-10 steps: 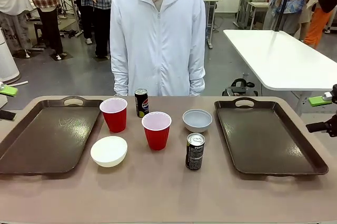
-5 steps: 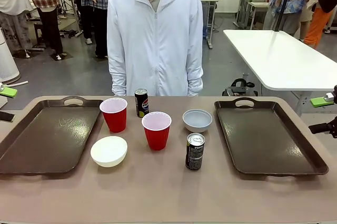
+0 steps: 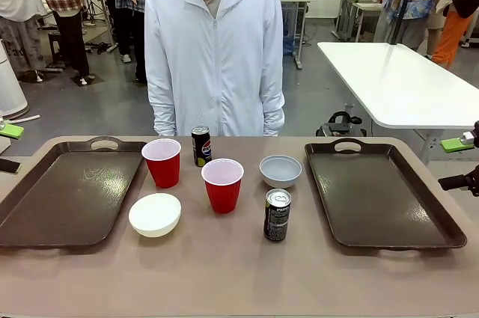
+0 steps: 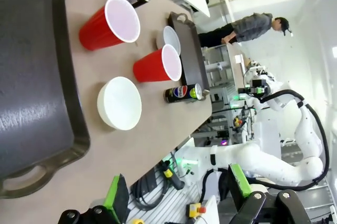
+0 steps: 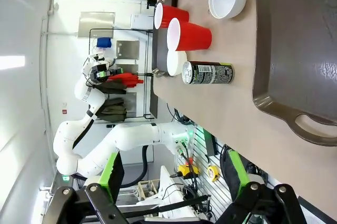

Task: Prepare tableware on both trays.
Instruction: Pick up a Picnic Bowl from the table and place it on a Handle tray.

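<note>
l gripper point(image 4: 176, 182): jaws wide, holds nothing, by table's left end. r gripper point(image 5: 172, 165): same, by right end.
table point(image 3: 224, 277), items between trays, near to far:
- can a point(image 3: 277, 215): upright, nearest.
- cream bowl point(image 3: 155, 214): left of can a.
- cup a point(image 3: 222, 184): centre.
- grey bowl point(image 3: 281, 170): behind can a.
- cup b point(image 3: 162, 161): near l tray point(image 3: 45, 206).
- can b point(image 3: 200, 145): just behind cup b.

r tray point(image 3: 382, 198): at right end.
person point(image 3: 215, 56): stands at far side.

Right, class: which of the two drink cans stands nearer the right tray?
The can in front of the grey bowl, beside the right tray; the other can stands farther back, by the left red cup.
</note>
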Action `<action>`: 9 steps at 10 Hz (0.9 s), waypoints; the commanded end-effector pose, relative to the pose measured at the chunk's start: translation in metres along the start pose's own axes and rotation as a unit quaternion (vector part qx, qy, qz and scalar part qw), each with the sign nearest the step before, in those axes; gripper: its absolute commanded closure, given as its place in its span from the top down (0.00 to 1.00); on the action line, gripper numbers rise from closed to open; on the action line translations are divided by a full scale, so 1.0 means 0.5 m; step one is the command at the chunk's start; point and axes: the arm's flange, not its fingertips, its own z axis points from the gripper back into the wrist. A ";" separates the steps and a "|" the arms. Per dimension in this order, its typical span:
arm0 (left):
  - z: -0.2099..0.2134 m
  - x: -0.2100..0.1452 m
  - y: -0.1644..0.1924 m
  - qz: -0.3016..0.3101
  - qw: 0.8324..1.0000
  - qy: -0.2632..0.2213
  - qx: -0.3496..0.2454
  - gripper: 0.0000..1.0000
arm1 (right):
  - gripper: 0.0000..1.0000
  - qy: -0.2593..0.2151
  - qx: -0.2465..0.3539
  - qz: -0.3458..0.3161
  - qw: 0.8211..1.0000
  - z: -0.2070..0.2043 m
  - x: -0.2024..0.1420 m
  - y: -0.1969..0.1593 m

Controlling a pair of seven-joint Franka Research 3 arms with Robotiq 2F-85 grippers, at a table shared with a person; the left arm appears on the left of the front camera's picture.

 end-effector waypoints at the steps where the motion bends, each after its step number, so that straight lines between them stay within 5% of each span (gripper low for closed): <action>1: 0.004 0.004 0.002 -0.009 1.000 -0.007 -0.012 1.00 | 1.00 -0.006 0.014 0.010 1.000 -0.003 0.002 -0.002; 9: 0.004 0.004 0.002 -0.009 1.000 -0.007 -0.012 1.00 | 1.00 -0.006 0.014 0.010 1.000 -0.003 0.002 -0.002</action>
